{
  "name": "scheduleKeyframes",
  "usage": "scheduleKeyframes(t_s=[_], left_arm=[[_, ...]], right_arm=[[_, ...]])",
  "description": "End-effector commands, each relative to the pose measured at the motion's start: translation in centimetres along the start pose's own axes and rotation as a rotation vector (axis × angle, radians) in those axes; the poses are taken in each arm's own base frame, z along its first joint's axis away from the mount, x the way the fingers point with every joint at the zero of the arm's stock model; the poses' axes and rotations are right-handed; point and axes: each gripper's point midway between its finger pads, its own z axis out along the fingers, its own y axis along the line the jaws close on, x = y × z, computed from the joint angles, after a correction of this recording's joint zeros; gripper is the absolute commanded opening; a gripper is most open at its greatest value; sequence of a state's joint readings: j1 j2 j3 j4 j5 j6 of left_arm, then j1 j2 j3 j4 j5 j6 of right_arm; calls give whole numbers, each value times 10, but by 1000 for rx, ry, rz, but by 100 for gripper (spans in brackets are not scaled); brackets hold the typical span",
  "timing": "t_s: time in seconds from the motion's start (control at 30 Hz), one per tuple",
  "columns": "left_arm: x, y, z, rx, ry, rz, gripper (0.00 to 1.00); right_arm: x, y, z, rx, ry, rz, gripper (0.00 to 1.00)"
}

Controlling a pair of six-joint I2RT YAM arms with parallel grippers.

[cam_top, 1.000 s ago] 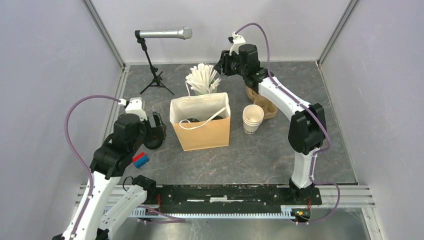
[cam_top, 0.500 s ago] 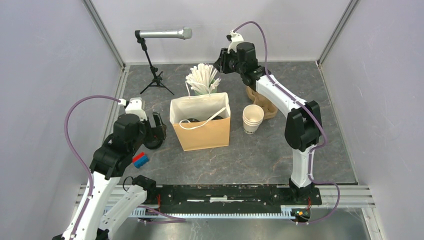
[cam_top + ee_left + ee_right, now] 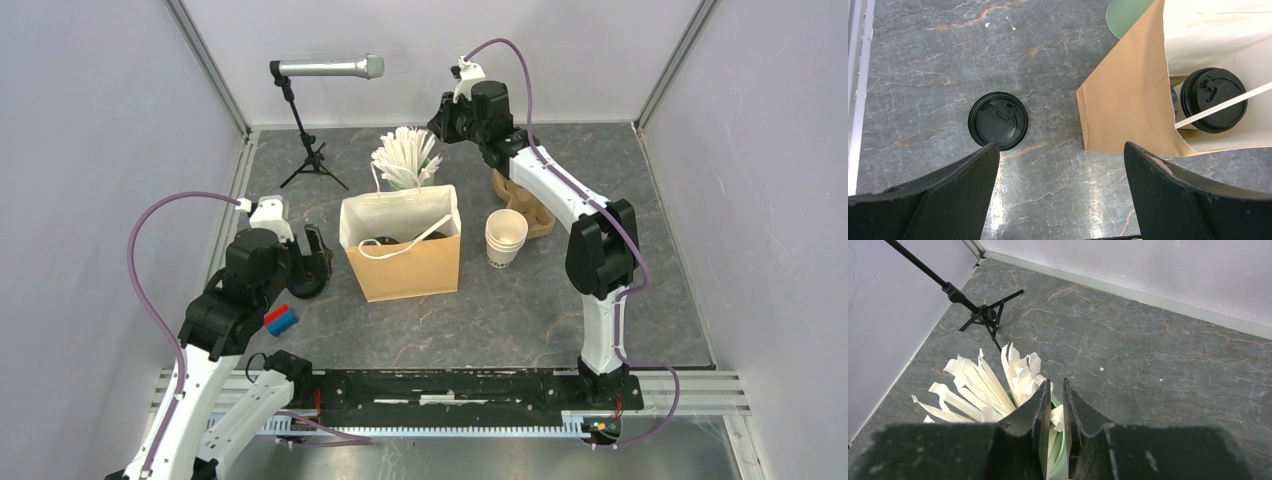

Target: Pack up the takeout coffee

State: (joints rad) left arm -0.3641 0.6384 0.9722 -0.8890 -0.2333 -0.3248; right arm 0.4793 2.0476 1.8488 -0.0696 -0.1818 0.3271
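A brown paper bag [image 3: 405, 265] stands open mid-table. Inside it black round lids [image 3: 1214, 100] of two takeout coffees show in the top view [image 3: 380, 243]; the cups' colour is hidden. A third black lid [image 3: 998, 121] sits on the table left of the bag; I cannot see the cup under it. My left gripper [image 3: 1060, 150] is open and empty, above the table between that lid and the bag [image 3: 1128, 100]. My right gripper [image 3: 1057, 385] hovers at the back over the mint-green cup of white sticks [image 3: 993, 390], jaws nearly closed, holding nothing.
A stack of lidless cream cups [image 3: 506, 235] stands right of the bag, with a brown cardboard carrier [image 3: 530, 210] behind it. A microphone on a tripod [image 3: 305, 150] is at the back left. The bag's white handle [image 3: 1223, 102] crosses over a lid inside.
My right gripper has moved a little toward the back wall above the white sticks. The left arm, the bag and the lids have not moved.
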Motion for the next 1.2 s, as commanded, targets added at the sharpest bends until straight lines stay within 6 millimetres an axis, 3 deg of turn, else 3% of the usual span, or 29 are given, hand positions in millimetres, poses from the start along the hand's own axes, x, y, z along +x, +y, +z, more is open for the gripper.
scheduleKeyframes(t_s=[0.0,0.17,0.47,0.67,1.17], left_arm=[[-7,0,-5,5,-26,-17,100],[-7,0,-6,5,-27,-18,100],[-6,0,-6,2,-23,-21,100],[-7,1,-6,0,-26,-18,100],[-10,-1,-4,1,-26,-15,100]], right_arm=[[-14,7,2,-24,-33,-16,21],[-8,3,2,-4,-18,-16,32],[-6,-3,1,21,-12,-35,33],[0,-6,2,30,-1,-29,40],[14,-13,3,58,31,-7,39]])
